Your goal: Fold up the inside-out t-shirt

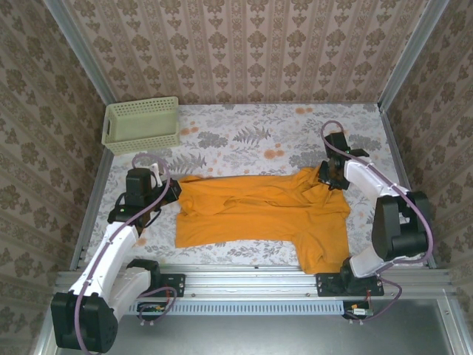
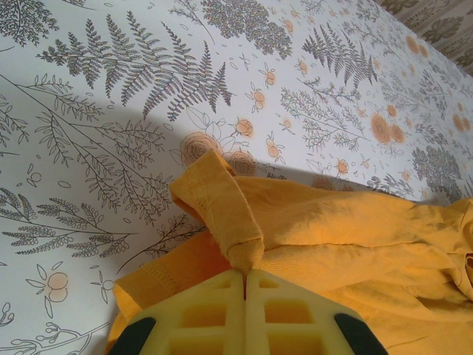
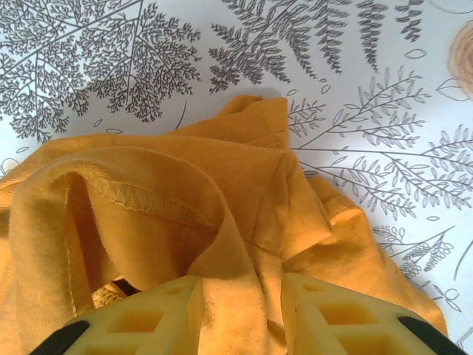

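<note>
Patterned desk [image 1: 244, 133] carrying an orange-yellow t-shirt and a pale green basket.

The desk top is white, printed with grey ferns and small orange flowers, and walled on three sides. The inside-out t-shirt [image 1: 259, 211] lies spread across it, running from the left end effector [image 1: 176, 194] over to the right end effector [image 1: 325, 177]. One part hangs back from the right end effector toward the desk's near edge. Raised seam stitching shows on the cloth just ahead of both. The lattice basket [image 1: 142, 122] stands well beyond the left end effector, in the far corner, apart from the shirt.
</note>
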Robot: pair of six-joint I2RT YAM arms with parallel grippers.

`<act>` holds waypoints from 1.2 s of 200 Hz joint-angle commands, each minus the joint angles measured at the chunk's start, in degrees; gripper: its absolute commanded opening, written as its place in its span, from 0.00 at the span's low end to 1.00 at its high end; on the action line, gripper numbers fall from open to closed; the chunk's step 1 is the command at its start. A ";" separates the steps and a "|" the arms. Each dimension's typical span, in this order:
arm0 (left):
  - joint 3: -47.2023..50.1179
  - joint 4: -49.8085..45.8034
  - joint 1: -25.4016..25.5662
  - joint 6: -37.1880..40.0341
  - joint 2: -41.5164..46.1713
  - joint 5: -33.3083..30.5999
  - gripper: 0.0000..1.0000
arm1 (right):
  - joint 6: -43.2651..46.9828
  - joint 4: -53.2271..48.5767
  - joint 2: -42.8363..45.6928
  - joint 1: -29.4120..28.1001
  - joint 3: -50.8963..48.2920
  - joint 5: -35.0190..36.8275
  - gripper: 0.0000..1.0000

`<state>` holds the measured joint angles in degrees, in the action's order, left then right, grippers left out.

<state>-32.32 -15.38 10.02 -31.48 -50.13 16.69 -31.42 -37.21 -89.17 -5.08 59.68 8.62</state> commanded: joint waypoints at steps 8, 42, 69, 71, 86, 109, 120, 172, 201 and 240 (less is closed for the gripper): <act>0.24 -0.25 -0.35 -0.33 0.96 0.46 0.00 | -0.14 1.19 -2.12 0.07 2.50 -1.99 0.39; 0.41 0.00 -0.36 -0.55 0.90 0.54 0.00 | -0.32 1.57 -3.70 0.07 3.62 -2.21 0.43; 0.42 0.07 -0.35 -0.44 0.82 0.54 0.00 | -0.33 1.05 -5.38 0.07 4.22 -1.60 0.41; 0.41 0.01 -0.35 -0.42 0.89 0.54 0.00 | -0.31 1.01 -5.40 0.12 4.24 -1.42 0.41; 0.41 -0.07 -0.35 -0.42 0.92 0.47 0.00 | 0.01 0.87 -5.61 0.08 3.82 -0.24 0.37; 0.41 -0.11 -0.35 -0.33 0.83 0.37 0.00 | 0.86 0.18 -5.08 0.07 2.83 2.11 0.33; 0.58 0.02 -0.38 -0.34 0.84 0.38 0.00 | 1.05 -0.04 -4.35 0.07 2.27 2.54 0.32; 0.67 0.45 -0.35 -0.73 0.74 0.45 0.00 | 1.69 -1.35 -0.97 0.07 -0.28 4.03 0.24; 0.68 0.36 -0.35 -0.68 0.65 0.46 0.00 | 1.74 -1.39 -0.18 0.07 -0.96 3.39 0.19; 0.68 0.18 -0.31 -0.72 0.84 0.53 0.00 | 1.83 -1.85 0.57 0.12 -1.34 3.33 0.15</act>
<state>-32.10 -15.38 10.02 -31.48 -50.13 16.69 -30.15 -36.64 -90.32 -5.08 59.09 10.72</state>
